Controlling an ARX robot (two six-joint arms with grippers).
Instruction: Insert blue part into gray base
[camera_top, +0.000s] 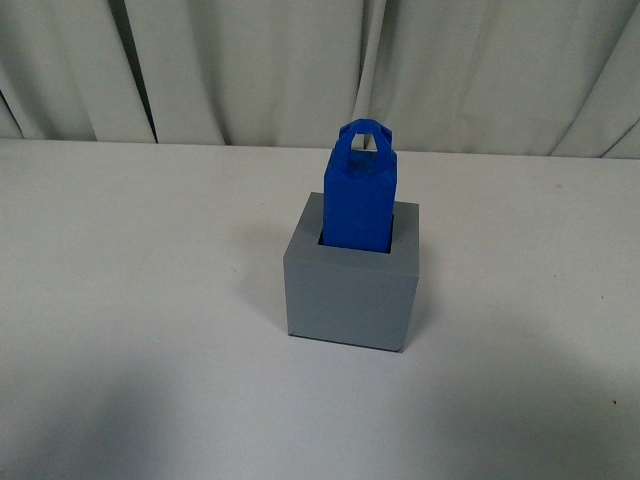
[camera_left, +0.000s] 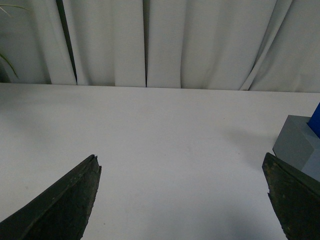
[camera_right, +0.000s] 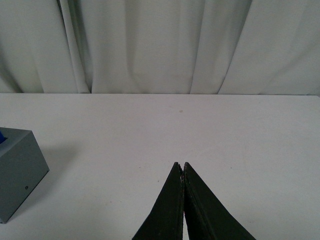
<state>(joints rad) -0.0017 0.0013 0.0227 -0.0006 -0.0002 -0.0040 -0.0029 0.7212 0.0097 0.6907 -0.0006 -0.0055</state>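
Both grippers hang clear of the gray base (camera_top: 350, 290): left gripper (camera_left: 182, 197) spread wide, right gripper (camera_right: 182, 172) pressed together, neither holding anything. I see the blue part (camera_top: 360, 195) standing upright in the base's recess, so I'd judge only a seating check remains; any press should go straight down on the handle.

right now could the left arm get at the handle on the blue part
Probably yes. The left gripper has its jaws wide apart with bare table between them, and the blue part stands in the gray base with its loop handle uncovered; neither arm is near it.

Lab-style test setup: bare white table (camera_top: 120, 300), pale curtain backdrop (camera_top: 250, 60).
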